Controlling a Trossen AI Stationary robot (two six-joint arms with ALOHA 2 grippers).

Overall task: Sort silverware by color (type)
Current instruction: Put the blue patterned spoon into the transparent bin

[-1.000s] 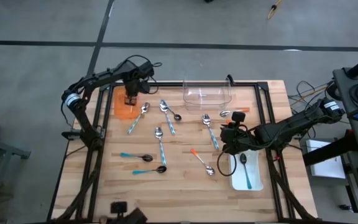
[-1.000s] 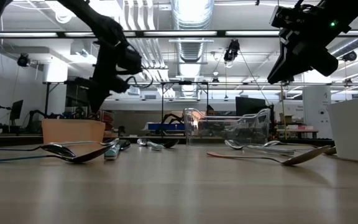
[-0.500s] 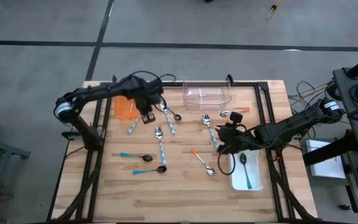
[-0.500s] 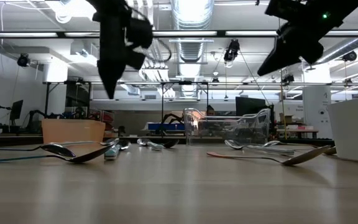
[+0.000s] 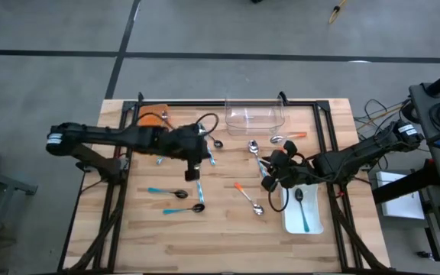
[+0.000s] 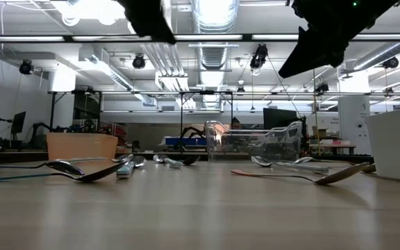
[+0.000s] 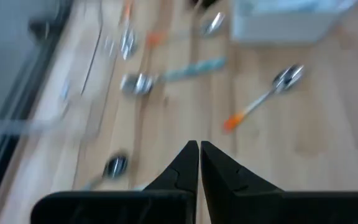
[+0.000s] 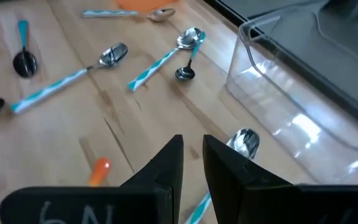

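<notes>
Table point(image 5: 228, 229): near half mostly bare wood. Clear tray point(image 5: 255, 117) at far edge, white tray point(image 5: 315, 223) at right edge. Spoons point(image 5: 197, 179) scattered mid-table. My left gripper point(image 5: 192, 174) empty, fingers together, above centre; right gripper point(image 5: 267, 186) narrowly parted, empty, beside white tray.

The left gripper point(image 5: 193, 174) has swung away from the orange tray point(image 5: 148, 116) near the bench's far left corner and now reaches over the middle of the bench, its fingers pressed together above the spoons point(image 5: 197, 183) lying there. The orange tray, covered by that gripper a second ago, now lies in plain sight with a spoon in it. The right gripper point(image 5: 266, 183) has shifted a little from the white tray point(image 5: 316, 224) toward the bench's middle.
</notes>
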